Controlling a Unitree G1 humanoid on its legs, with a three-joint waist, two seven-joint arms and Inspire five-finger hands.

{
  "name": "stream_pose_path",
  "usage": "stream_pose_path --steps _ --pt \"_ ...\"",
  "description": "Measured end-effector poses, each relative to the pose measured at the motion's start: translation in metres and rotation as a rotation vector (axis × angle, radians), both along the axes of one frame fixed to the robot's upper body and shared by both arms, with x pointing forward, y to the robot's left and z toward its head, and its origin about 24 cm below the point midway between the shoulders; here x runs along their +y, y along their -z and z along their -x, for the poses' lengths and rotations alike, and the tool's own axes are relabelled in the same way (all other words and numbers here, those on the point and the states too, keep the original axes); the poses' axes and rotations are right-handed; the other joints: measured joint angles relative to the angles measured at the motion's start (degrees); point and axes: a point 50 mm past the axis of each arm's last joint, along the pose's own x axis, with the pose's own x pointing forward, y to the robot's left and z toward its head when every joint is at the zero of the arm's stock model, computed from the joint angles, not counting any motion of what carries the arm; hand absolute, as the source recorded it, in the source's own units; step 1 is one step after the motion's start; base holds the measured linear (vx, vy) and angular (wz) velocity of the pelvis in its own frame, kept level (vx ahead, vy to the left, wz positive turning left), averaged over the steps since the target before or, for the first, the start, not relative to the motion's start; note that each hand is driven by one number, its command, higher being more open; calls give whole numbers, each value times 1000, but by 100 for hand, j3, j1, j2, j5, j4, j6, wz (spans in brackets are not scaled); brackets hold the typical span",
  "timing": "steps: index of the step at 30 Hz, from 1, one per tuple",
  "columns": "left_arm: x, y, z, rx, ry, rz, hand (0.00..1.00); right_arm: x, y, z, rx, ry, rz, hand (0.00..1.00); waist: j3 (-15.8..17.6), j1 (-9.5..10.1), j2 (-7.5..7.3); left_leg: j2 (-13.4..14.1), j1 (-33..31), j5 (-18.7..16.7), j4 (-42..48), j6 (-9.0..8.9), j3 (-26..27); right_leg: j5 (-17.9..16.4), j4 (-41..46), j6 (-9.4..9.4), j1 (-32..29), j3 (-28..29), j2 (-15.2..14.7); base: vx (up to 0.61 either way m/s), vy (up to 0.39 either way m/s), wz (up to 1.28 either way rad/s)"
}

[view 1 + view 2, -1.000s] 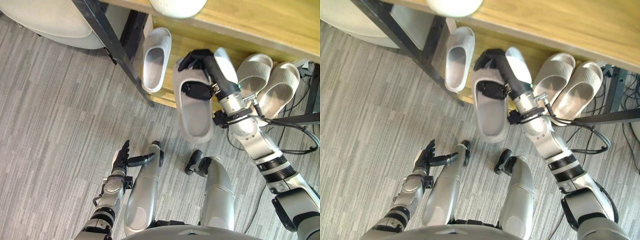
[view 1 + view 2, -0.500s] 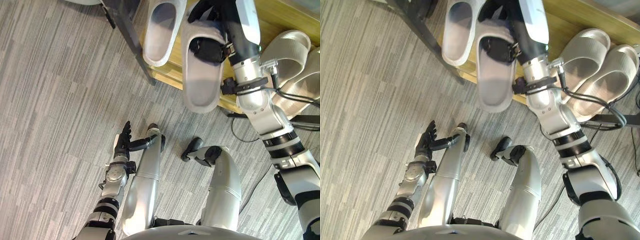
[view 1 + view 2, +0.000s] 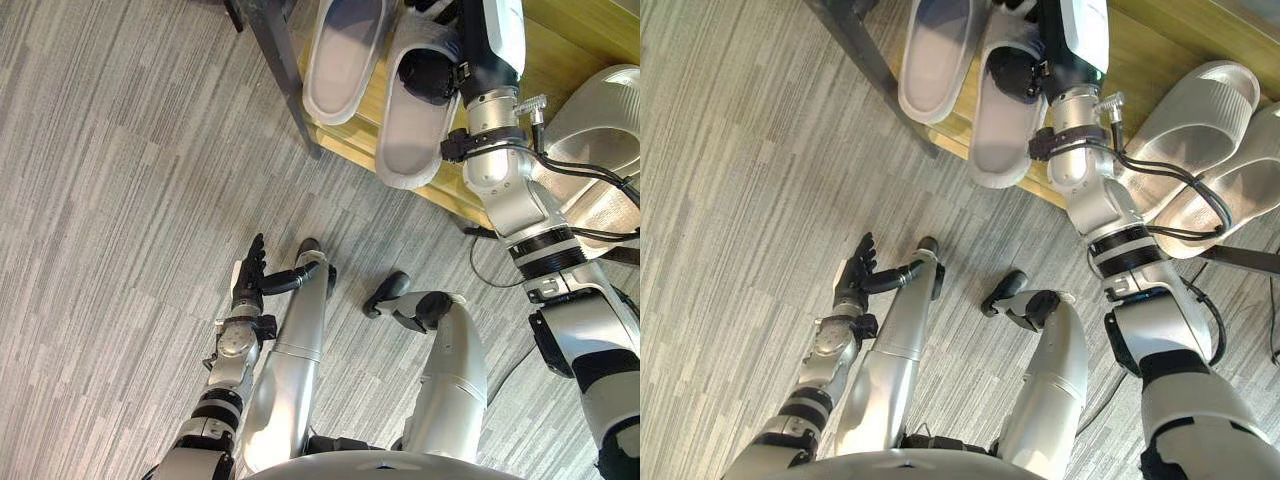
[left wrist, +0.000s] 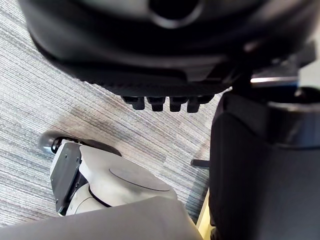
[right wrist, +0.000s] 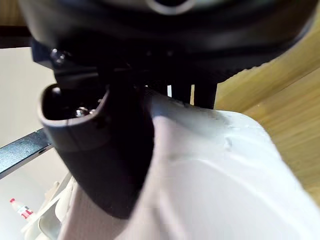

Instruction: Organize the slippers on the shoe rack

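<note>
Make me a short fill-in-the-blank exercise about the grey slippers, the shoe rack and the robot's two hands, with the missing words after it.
1. The robot's right hand grips a light grey rubber slipper, while its open left hand holds ___.
2. The gripped slipper is beside a second light grey slipper at a rack shelf made of ___.
3. Further to the robot's right lie ___ more ribbed grey slippers.

Missing words: nothing; wood; two

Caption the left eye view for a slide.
Right hand holds a pale grey slipper beside another slipper on the wooden shoe rack.
</note>
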Motion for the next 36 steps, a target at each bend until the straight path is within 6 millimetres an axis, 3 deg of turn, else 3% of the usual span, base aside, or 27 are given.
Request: stream_pose_path --steps 11,18,31,36 --pt "1 1 0 11 -25 -5 100 -1 -4 0 -28 10 -72 100 -1 -106 -1 -11 56 18 -74 -30 8 -22 3 -36 13 5 -18 19 48 2" --pt "6 5 2 44 -49 -18 100 -2 22 7 13 -7 -113 100 -21 -163 -38 39 236 20 -155 -34 63 -29 -49 -26 118 62 25 15 44 -4" --pt "11 9 4 70 -69 -30 100 -2 39 17 20 0 -64 100 -29 -187 -55 191 398 20 -250 -38 117 -12 -155 -28 225 94 171 9 46 -5" --pt "14 10 5 82 -78 -40 100 8 50 29 21 -52 -104 100 -10 -224 -93 221 524 30 -371 -55 127 10 -260 -21 316 92 214 13 51 -2"
